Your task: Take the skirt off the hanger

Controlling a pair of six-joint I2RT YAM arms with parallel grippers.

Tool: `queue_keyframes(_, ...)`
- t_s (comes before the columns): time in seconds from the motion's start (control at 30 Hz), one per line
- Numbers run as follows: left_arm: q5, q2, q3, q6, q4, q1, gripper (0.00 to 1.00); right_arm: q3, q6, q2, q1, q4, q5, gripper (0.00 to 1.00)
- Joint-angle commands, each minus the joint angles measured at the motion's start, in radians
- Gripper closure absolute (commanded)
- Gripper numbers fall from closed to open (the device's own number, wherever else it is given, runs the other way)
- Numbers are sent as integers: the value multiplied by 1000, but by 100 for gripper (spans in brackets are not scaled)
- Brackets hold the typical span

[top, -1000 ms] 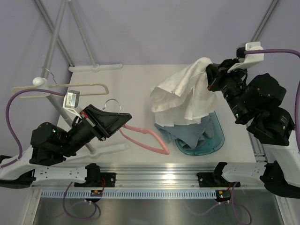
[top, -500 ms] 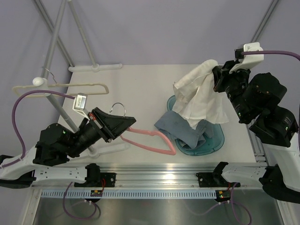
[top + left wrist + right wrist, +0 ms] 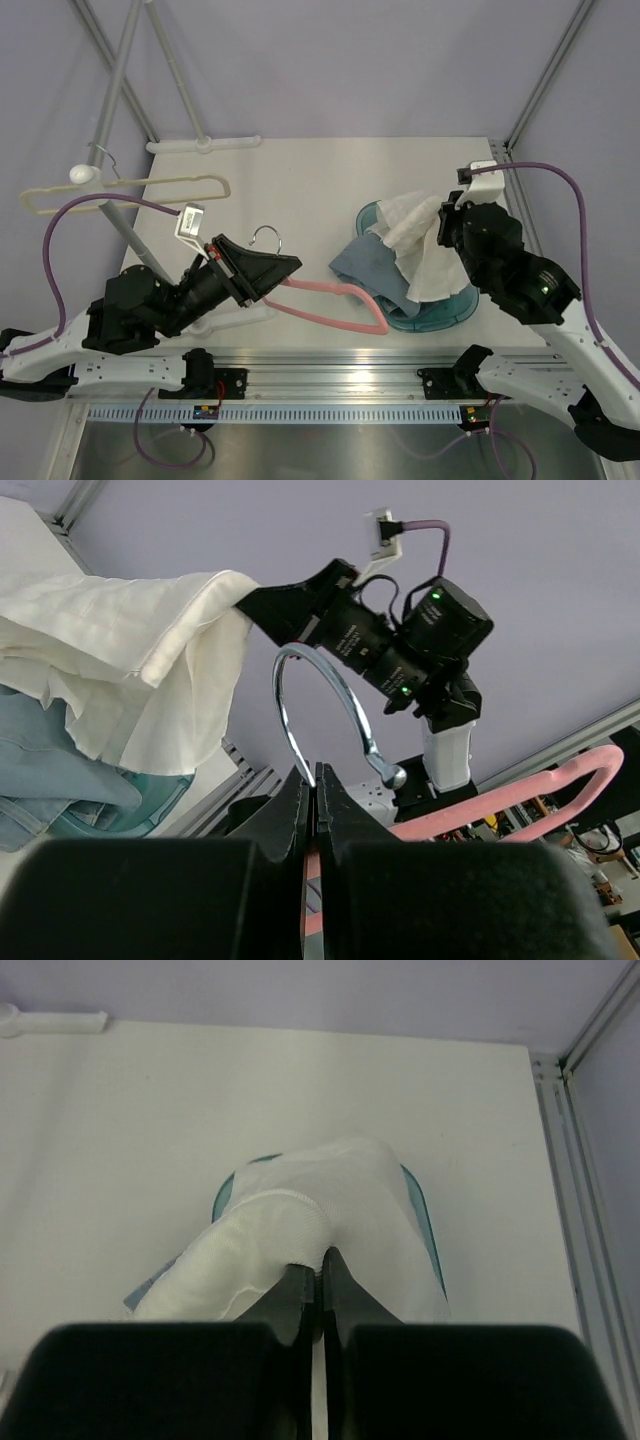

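White skirt [image 3: 340, 1190] pinched, pink hanger [image 3: 320, 287] probably clamped

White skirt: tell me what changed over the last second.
The right tool, shut on the white skirt, carried it down and nearer, over the blue cloth in the teal tray. The left tool swung the pink hanger slightly rightward. Both grips held; the cream hanger stayed.

Toward the right of the white table [image 3: 300, 190]: teal tray [image 3: 425, 318], holding a blue cloth [image 3: 365, 268] that spills over its left rim onto the tabletop. Off the left edge: cream hanger [image 3: 150, 183] hanging level by a grey rack pole [image 3: 122, 80]. At the far edge: white bar [image 3: 205, 144], lying flat.
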Motion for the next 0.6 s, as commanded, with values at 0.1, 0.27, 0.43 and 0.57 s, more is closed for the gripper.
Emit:
queue_keyframes(0.1,15,-3,-18,-40,76,-2,100,-148,224,101,-92,-89,-21,96)
queue_keyframes(0.27,23,-4,-31,-47,86,-2,100,-277,482,253,-108,-123,-108,77)
queue_keyframes(0.43,30,-10,-15,-50,58,-3,100,-336,553,348,-108,-80,-173,31)
queue_keyframes(0.57,20,-29,-20,-52,43,-2,100,-212,470,376,-108,-172,-111,1)
